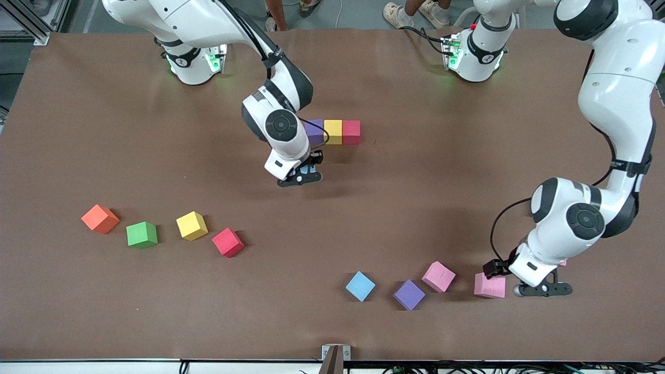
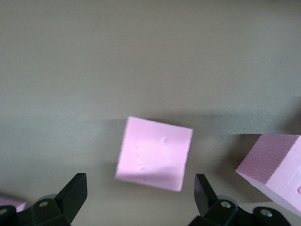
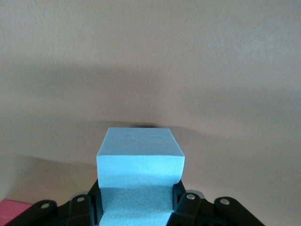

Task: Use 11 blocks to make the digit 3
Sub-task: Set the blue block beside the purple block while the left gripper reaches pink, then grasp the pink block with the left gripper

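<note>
Right gripper: jaws clamped on a light blue cube, foam dented at the pinch. It hangs over the brown surface, just beside the purple cube that starts the purple-yellow-red row of three touching cubes.

Left gripper: jaws wide, holding nothing, low over a pink cube that sits between the fingers, at the left arm's end of the surface and nearer the front camera than the row. Another pink cube, a purple cube and a light blue cube lie beside it, apart from each other.

Toward the right arm's end, nearer the camera than the row: red cube, yellow cube, green cube, orange cube, all loose and tilted.
</note>
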Available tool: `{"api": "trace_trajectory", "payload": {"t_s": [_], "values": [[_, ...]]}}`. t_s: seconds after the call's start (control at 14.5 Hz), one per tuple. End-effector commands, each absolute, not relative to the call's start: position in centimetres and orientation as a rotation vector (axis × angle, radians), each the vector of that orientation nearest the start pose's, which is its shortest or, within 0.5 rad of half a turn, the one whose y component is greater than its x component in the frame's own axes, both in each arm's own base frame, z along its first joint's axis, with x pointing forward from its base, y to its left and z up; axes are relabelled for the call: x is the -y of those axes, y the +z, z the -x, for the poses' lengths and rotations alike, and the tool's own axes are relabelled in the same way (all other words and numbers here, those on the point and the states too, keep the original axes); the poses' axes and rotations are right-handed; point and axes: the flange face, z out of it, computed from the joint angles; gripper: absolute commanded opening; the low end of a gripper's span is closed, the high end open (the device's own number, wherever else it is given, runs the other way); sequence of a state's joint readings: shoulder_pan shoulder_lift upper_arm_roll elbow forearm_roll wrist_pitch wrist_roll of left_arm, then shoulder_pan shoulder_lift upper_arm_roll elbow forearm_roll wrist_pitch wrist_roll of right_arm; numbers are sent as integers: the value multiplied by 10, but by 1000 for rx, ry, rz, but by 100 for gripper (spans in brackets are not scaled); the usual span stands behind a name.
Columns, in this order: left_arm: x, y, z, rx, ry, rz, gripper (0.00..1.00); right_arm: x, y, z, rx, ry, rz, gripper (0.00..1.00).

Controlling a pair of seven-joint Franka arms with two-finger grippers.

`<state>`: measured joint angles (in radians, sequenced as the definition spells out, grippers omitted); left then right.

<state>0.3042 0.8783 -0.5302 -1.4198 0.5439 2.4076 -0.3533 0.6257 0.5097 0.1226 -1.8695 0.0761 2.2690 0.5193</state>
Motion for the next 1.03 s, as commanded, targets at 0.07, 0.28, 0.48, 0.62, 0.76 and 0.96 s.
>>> {"api": "trace_trajectory", "payload": {"t_s": [0.07, 0.28, 0.48, 0.62, 0.76, 0.96], "values": [[91, 234, -757, -106, -476, 3134, 100, -431, 226, -443, 203, 262, 3101, 42], [83, 220, -760, -134, -537, 3103, 100, -440, 226, -433, 174, 262, 3107, 42], [85, 208, -759, -155, -557, 3087, 100, -449, 225, -424, 188, 260, 3108, 42], [80, 204, -759, -150, -553, 3077, 100, -451, 223, -420, 195, 259, 3107, 42], [80, 204, -759, -134, -550, 3082, 64, -452, 219, -415, 205, 269, 3111, 42], [81, 206, -759, -85, -544, 3095, 22, -453, 216, -409, 191, 273, 3118, 42]]}}
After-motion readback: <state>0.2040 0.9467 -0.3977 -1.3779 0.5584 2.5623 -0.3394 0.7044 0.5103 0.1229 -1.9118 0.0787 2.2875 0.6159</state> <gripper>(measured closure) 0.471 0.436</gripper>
